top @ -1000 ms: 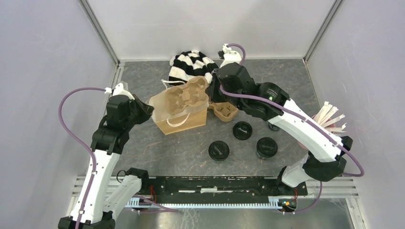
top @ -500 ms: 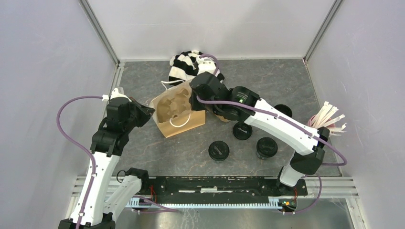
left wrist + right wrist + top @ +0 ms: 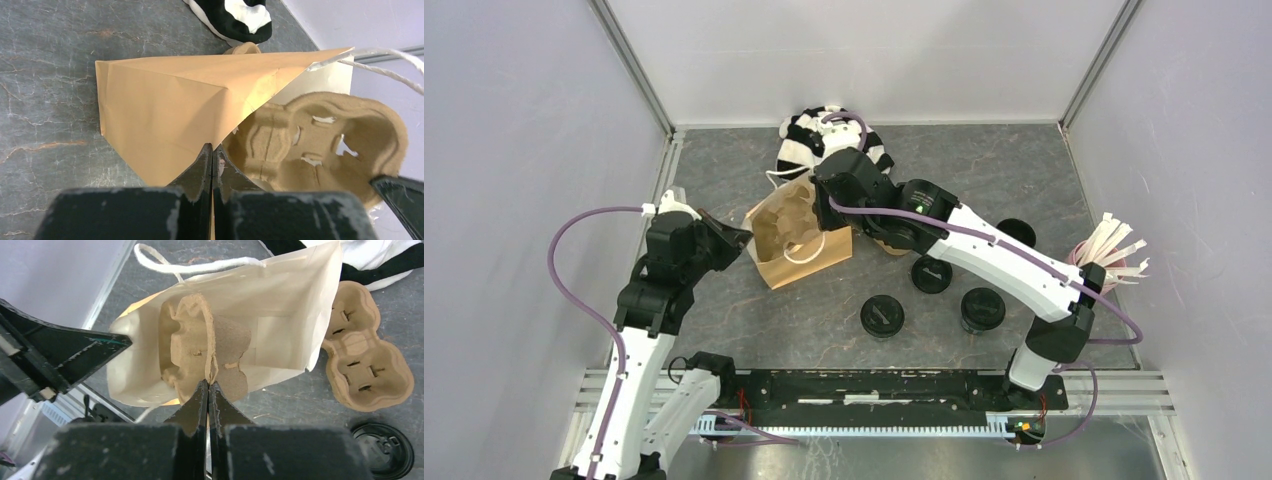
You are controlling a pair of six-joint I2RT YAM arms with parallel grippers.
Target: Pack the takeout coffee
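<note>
The brown paper bag [image 3: 809, 258] stands open left of centre. My left gripper [image 3: 742, 238] is shut on the rim of the bag [image 3: 165, 110], at its left corner [image 3: 212, 150]. My right gripper [image 3: 822, 212] is shut on the edge of a moulded-cardboard carrier [image 3: 200, 345], which sits tilted inside the bag [image 3: 285, 315], its edge between my fingertips [image 3: 208, 385]. In the left wrist view the carrier [image 3: 320, 145] fills the bag's mouth. Three black lidded coffee cups [image 3: 882, 317] [image 3: 932, 273] [image 3: 983, 309] stand on the table to the right, apart from both grippers.
A second cardboard carrier [image 3: 367, 360] lies flat on the table right of the bag, under my right arm. A black-and-white striped cloth [image 3: 809, 145] lies behind the bag. A pink cup with white sticks [image 3: 1109, 255] stands at the right edge. Another black round thing [image 3: 1016, 232] shows behind the right arm.
My right gripper has moved left and down, taking the carrier from above the bag into its mouth. The left gripper has kept its hold on the bag's rim.
</note>
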